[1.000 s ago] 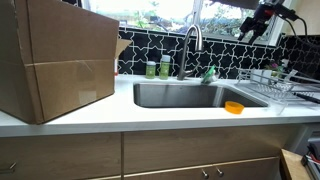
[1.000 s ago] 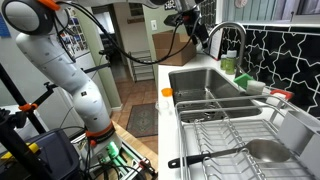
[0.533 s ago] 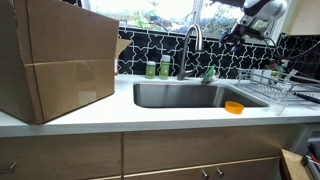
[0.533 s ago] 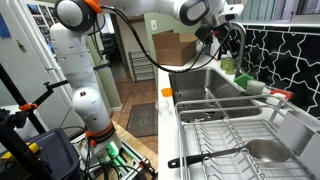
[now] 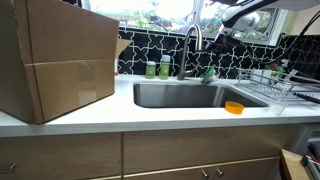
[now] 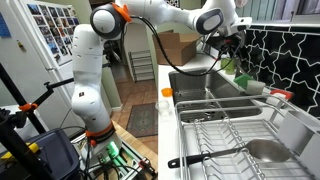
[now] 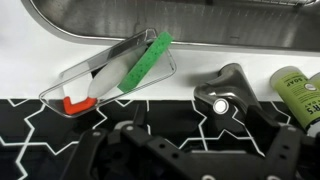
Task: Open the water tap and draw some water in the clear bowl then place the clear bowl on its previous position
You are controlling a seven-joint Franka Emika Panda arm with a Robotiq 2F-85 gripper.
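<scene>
1. Looks like step one: going for the tall brushed-steel gooseneck water tap (image 5: 192, 45). Can't see any water running, so presumably not opened yet.
2. Sits at the back rim of the steel sink (image 5: 180, 96), between two green bottles (image 5: 158, 68) and a clear holder (image 7: 75, 85) with a green sponge (image 7: 145, 62).
3. Got the end effector (image 5: 221, 33) up near the arched spout, apart from it, spread wide and pinching nothing. Staring down at the tap's base in the wrist view.
4. Can't pick out the clear bowl for sure anywhere; maybe over in the wire dish rack (image 5: 275, 85), too small to tell.
5. Next, probably: come down, line the spread fingers up with the lever, nudge it open without clipping the bottles just beside.
</scene>
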